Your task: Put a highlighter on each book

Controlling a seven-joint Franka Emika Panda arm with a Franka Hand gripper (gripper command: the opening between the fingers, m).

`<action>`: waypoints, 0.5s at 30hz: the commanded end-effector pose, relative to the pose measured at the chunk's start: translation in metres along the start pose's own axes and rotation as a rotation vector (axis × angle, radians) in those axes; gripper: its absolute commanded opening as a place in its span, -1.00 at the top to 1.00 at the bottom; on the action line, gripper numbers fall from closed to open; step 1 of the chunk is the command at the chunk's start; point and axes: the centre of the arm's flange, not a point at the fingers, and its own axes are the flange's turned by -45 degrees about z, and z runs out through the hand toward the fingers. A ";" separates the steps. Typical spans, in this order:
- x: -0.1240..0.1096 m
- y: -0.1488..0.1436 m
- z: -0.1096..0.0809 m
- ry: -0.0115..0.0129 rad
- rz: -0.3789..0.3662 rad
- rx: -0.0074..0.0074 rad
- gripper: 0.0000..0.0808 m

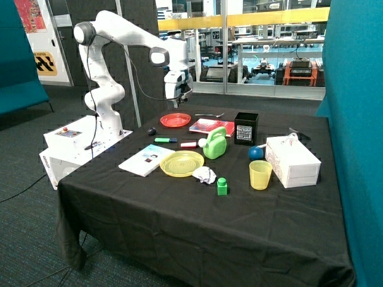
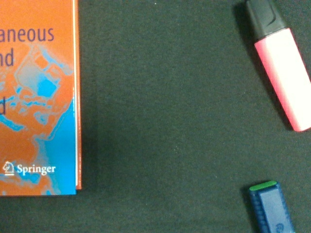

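Note:
The gripper hangs high over the back of the table, above the cloth between the red plate and the highlighters. A white book lies near the table's front corner beside the yellow plate. The red book lies flat behind the green watering can, with nothing on it. A green-and-blue highlighter and a pink highlighter lie on the black cloth between the two books. Neither highlighter touches a book.
A red plate, a spoon and a small dark object lie at the back. A yellow plate, green watering can, black box, blue ball, yellow cup, white box, green block and crumpled paper crowd the middle.

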 end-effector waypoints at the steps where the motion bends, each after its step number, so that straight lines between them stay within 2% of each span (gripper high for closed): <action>1: 0.005 0.000 0.001 -0.0107 -0.135 0.0068 -1.00; 3: 0.001 0.001 0.004 -0.0107 -0.144 0.0068 -1.00; 5: 0.000 0.002 0.006 -0.0107 -0.137 0.0068 0.06; 6: -0.001 0.003 0.007 -0.0107 -0.142 0.0068 0.33; 7: -0.002 0.003 0.008 -0.0107 -0.141 0.0068 0.46; 10: -0.002 0.007 0.011 -0.0108 -0.122 0.0067 0.57; 15: -0.001 0.015 0.017 -0.0108 -0.111 0.0066 0.57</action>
